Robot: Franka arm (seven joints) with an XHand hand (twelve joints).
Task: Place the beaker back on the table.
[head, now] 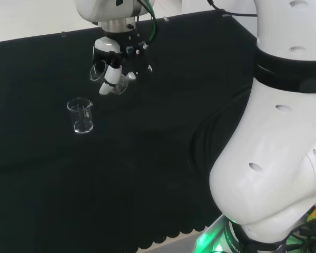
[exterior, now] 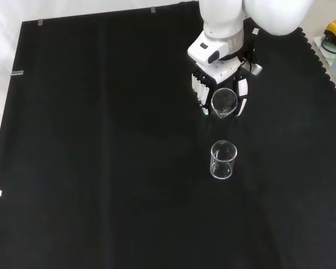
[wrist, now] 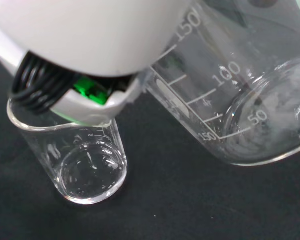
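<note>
Clear glass marks both vessels on the black-clothed table [exterior: 101, 168]; in the head view the hand [head: 111, 67] hangs in the upper left of the frame, below the arm's white wrist, with its black and white fingers [head: 109, 79] curled round a beaker [head: 101, 74] that is tilted and held above the cloth; in the front view the same hand [exterior: 221, 84] sits in the upper middle of the frame, under the arm's big white links [exterior: 252, 14], and the held beaker [exterior: 223, 102] shows its round mouth toward the camera, its spout pointing down the frame; a second beaker [exterior: 223, 160] stands upright on the cloth just below it in that view, apart from the hand and from the held one; in the head view this standing beaker [head: 81, 116] lies lower and to the left of the hand, its spout at the rim's right; the wrist view shows the held beaker [wrist: 240, 100] close and large, slanted, with printed graduation marks along its wall, and the standing beaker [wrist: 85, 160] seen from above beside it, the two not touching, with a blurred white part of the hand [wrist: 90, 35] and a bundle of black cables [wrist: 40, 85] in front.
</note>
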